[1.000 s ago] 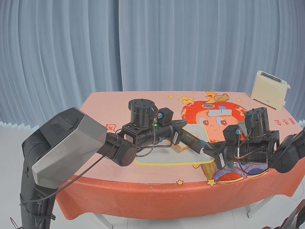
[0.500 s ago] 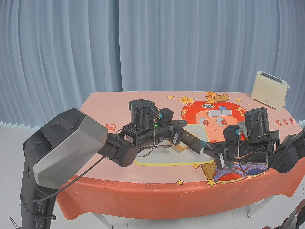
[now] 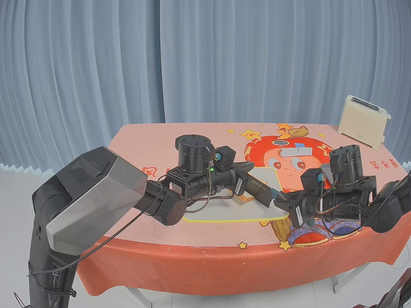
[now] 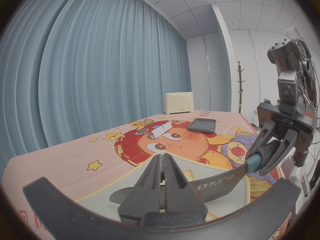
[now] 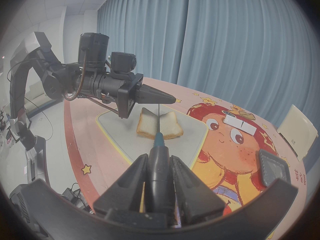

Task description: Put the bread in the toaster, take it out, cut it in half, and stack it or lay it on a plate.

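Edged slightly rightward at frame centre: left gripper (image 3: 249,165), fingers together, near the bread (image 5: 170,125). Right gripper (image 3: 280,202) clamped on knife (image 4: 213,184), blade across the slice; halving seemingly unfinished.

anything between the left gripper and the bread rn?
Only the knife: its blade, held by the right gripper, stands across the bread just under the shut left gripper. Nothing else visible on the cutting board.

The cartoon-printed table (image 3: 141,142) carries a cutting board (image 3: 231,212), a cream toaster (image 3: 363,122) and a dark tray (image 4: 201,125).
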Controlling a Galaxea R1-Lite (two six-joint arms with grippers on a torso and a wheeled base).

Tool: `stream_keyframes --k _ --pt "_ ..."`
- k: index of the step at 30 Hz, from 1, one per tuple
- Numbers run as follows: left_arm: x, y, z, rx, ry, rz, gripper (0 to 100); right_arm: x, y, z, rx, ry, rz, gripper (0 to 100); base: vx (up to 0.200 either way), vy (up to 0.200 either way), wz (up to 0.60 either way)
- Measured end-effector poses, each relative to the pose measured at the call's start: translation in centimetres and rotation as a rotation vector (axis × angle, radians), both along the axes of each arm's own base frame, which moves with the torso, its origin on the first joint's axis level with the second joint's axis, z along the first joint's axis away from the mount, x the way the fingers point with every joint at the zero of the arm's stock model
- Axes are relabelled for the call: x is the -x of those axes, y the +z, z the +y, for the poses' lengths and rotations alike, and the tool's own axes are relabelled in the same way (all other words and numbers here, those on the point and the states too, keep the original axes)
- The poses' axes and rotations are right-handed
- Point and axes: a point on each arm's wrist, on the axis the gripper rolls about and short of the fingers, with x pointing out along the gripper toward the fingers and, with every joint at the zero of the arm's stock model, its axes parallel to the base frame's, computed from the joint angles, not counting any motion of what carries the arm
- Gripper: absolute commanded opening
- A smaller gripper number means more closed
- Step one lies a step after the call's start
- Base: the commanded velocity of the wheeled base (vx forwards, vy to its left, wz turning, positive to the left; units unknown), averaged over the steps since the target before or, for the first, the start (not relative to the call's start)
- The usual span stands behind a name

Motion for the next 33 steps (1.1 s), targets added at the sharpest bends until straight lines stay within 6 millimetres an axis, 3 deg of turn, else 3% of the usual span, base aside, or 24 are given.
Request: stream_keyframes --k 33 --pt "-0.17 0.22 0.05 0.005 0.006 -0.002 0 -0.43 0.16 0.24 -0.017 0.0 -0.032 0 0.0 0.0 0.0"
